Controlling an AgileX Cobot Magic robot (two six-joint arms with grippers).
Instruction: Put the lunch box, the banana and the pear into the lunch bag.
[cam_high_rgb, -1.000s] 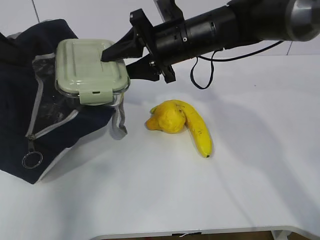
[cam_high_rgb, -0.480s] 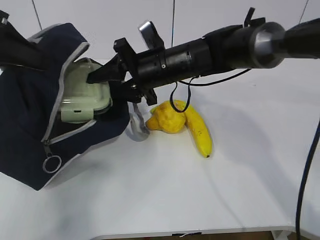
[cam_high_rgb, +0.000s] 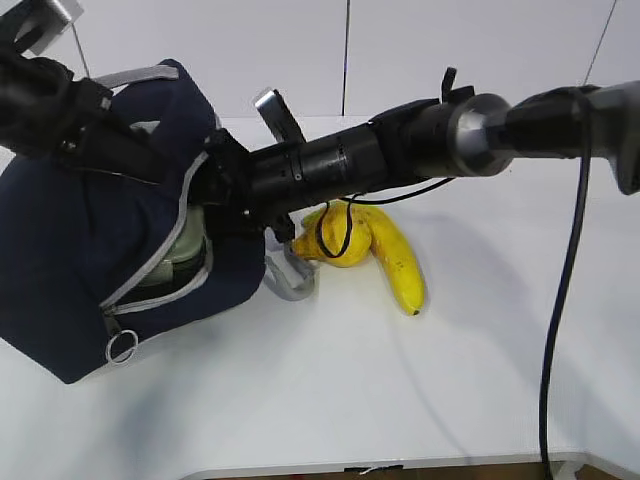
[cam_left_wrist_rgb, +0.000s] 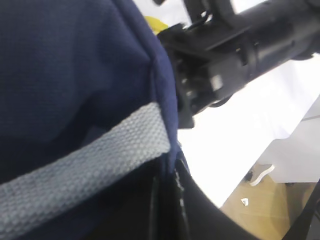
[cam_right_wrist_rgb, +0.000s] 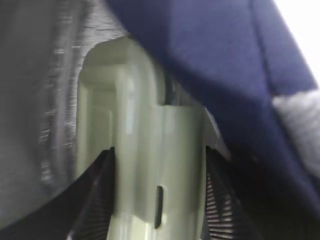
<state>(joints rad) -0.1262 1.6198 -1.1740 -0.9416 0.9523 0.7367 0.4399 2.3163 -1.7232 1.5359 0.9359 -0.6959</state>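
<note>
The right arm reaches into the lunch bag; banana touches pear.

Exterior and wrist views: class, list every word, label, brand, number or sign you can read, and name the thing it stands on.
None can be read in any view.
Lunch bag: plain navy fabric, no lettering shows.
Lunch box: plain pale green lid, no text.
Banana: only small dark specks, no sticker shows.
Pear: no label.
Right arm's black housing: no marking that can be made out.
</note>
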